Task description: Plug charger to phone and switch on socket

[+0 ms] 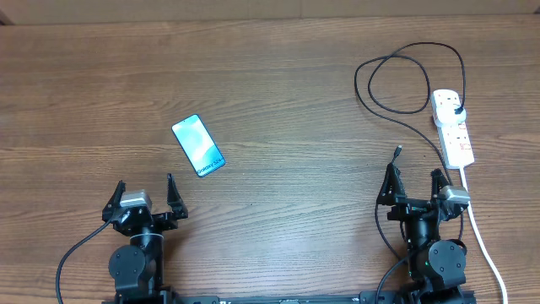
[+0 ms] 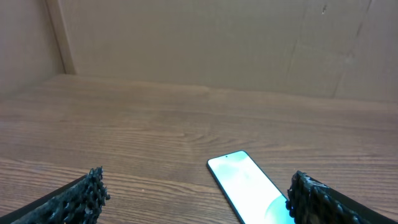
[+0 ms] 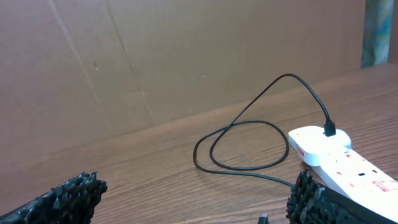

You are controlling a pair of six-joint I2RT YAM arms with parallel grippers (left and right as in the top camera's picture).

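The charger is plugged into the socket, its tip on the counter close by. The phone lies well apart from the socket. The left tool and right tool are wide open, empty. Nothing seems started; next, pinch that tiny tip.

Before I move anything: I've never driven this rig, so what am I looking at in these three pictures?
Two robot arms at a wooden table. The overhead picture looks straight down; the other two come from a camera on each wrist, black fingertips at the bottom. The left pincer and right pincer are open, holding nothing. The phone lies screen up ahead of the left arm. The white socket lies by the right arm, the black charger plugged in, its free tip loose on the table.
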